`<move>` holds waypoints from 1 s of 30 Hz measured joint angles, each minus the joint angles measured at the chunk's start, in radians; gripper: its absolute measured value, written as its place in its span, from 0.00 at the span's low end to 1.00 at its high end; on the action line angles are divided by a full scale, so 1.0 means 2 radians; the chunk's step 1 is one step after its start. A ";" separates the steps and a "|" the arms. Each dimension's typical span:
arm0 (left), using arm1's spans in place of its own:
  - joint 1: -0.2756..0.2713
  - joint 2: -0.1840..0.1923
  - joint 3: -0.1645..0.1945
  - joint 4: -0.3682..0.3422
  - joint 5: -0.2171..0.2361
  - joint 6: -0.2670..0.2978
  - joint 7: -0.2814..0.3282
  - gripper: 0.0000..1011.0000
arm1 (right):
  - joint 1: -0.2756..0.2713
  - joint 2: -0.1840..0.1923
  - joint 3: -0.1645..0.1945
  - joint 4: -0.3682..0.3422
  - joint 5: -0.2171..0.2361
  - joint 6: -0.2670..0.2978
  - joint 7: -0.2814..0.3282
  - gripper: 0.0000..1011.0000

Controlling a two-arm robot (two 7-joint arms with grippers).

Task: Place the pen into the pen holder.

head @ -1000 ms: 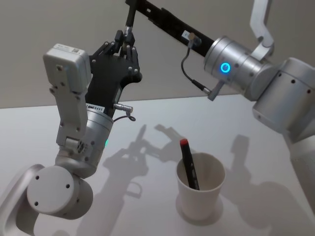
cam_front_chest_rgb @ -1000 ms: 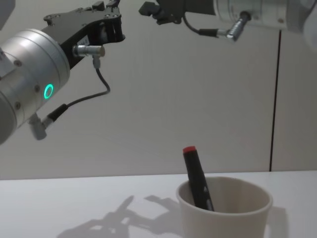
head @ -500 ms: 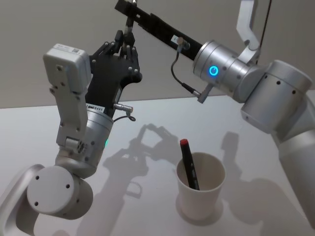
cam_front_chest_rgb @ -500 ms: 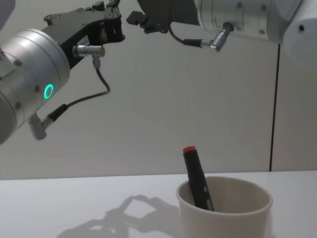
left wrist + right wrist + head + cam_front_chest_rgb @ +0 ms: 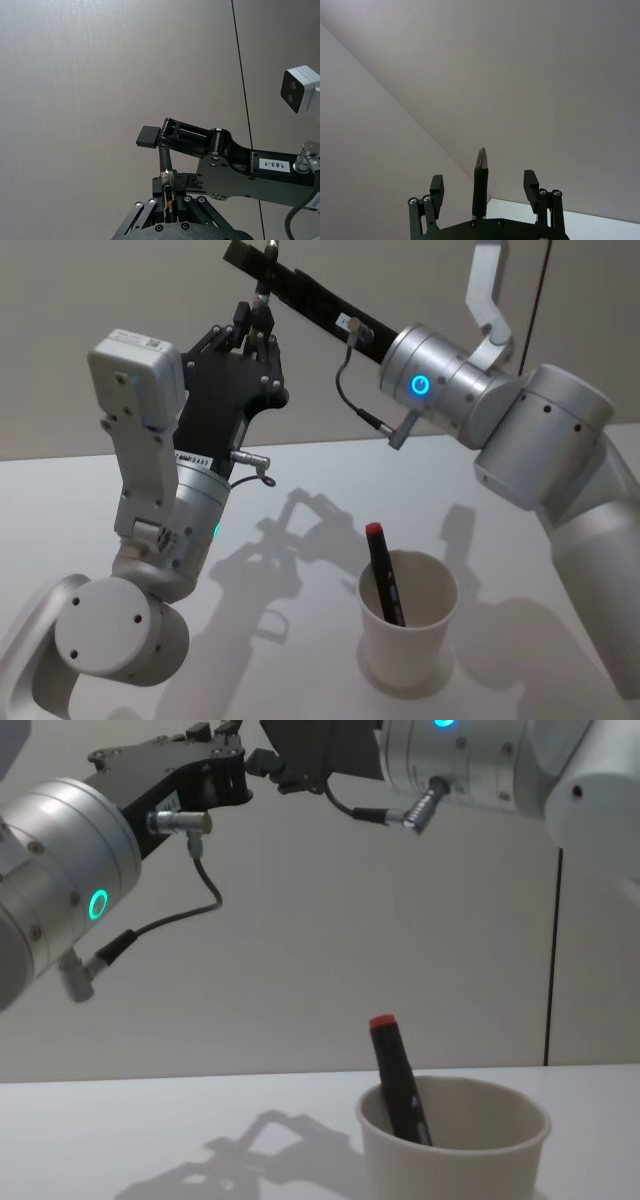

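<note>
Handover of pen, high above the table.
The pen [image 5: 164, 159] is held upright, clamped at its lower end in the left gripper [image 5: 257, 325]. Its upper part is straddled, untouched, by the wide-spread fingers of the right gripper [image 5: 483, 178]. The pen holder [image 5: 402, 655], occupied by a red-capped marker [image 5: 384, 580], is found well below, nearer the right arm.

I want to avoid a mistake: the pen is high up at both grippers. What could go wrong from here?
1. The left gripper grips the pen high above the table, while the right gripper stands open on both sides of it. If the left releases too early, the pen may fall.
2. The pen holder already holds a leaning red-capped marker; the pen might strike it.
</note>
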 joint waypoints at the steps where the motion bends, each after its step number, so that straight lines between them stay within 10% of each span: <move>1: 0.000 0.000 0.000 0.000 0.000 0.000 0.000 0.14 | 0.000 0.000 0.000 0.001 0.000 -0.001 0.000 0.99; 13: 0.000 0.000 0.000 0.000 0.000 0.000 0.000 0.14 | 0.007 -0.004 -0.005 0.018 0.005 -0.013 0.004 0.99; 30: 0.000 0.000 0.000 0.000 0.000 0.000 0.000 0.14 | 0.009 -0.005 -0.008 0.025 0.008 -0.019 0.005 0.52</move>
